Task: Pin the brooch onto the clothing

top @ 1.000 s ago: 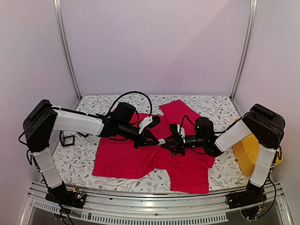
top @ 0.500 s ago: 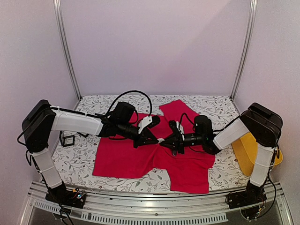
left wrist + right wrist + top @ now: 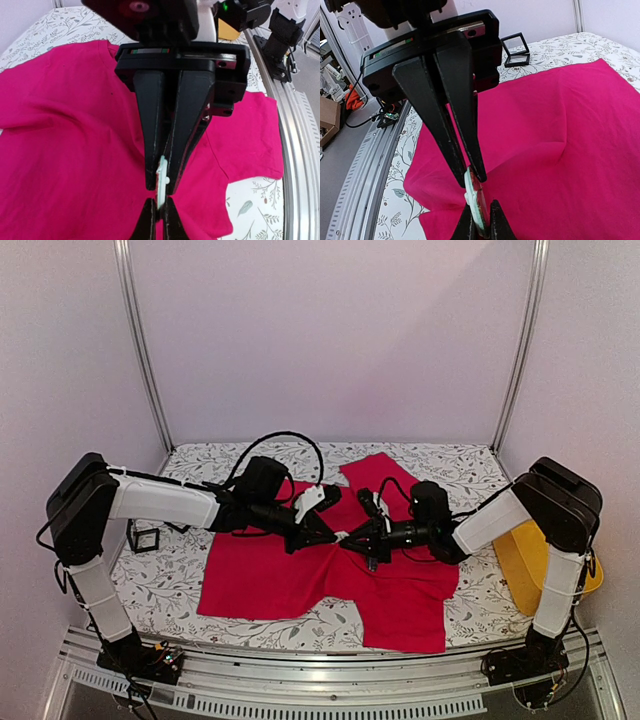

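The clothing, a bright red T-shirt (image 3: 270, 575), lies spread on the floral tablecloth. The brooch (image 3: 341, 538), a thin pale disc seen edge-on, hangs just above the shirt's middle between both grippers, which meet tip to tip. My left gripper (image 3: 331, 536) is shut on one edge of it, and my right gripper (image 3: 352, 540) is shut on the opposite edge. In the left wrist view the brooch (image 3: 161, 182) stands between my left gripper (image 3: 160, 217) below and the right fingers (image 3: 150, 170) above. In the right wrist view the brooch (image 3: 476, 200) sits in my right gripper (image 3: 482, 225).
A yellow object (image 3: 522, 562) lies at the table's right edge by the right arm. Small black open frames (image 3: 145, 537) stand at the left, beside the shirt. The metal rail (image 3: 300, 690) runs along the near edge.
My right gripper has closed on the brooch. The left gripper has kept its hold and barely moved.
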`<state>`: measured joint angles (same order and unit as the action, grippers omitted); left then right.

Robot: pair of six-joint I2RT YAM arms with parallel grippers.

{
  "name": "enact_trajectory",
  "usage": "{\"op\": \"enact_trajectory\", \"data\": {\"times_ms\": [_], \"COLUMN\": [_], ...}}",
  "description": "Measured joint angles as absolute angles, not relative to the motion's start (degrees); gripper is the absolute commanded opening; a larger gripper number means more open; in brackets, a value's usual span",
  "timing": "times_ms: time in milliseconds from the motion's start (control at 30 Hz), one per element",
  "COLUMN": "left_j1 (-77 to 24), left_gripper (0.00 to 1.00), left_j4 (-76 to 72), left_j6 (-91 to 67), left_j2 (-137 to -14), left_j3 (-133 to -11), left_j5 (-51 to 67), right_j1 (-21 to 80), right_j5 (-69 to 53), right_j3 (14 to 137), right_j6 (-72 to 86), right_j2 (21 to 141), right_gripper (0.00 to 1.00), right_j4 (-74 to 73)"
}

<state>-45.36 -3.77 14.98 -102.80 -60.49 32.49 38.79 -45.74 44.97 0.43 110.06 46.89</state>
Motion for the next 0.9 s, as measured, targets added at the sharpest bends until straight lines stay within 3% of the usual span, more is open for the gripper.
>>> {"op": "enact_trajectory", "data": {"times_ms": [333, 733, 900], "left_j1": [-45.39, -45.74, -45.74], "left_gripper": [0.0, 0.0, 0.0], "left_j4": [-6.57, -7.31, -6.35], "left_j6": [14.11, 14.41, 15.0], "left_j2": [-102.69, -100.95, -100.88], "left_j3": [-59.99, -57.8, -57.21], "left_j5": [30.5, 30.0, 29.87], "right_j1": [37.78, 36.27, 34.33], "right_j5": [-45.87, -47.0, -47.35], "right_j3": [45.36, 42.65, 41.93], "right_j6": [7.46, 6.31, 4.38], "right_j2": [110.06, 109.38, 107.53], "right_gripper": [0.06, 0.22, 0.23], "right_j4": [47.44, 50.5, 49.74]}}
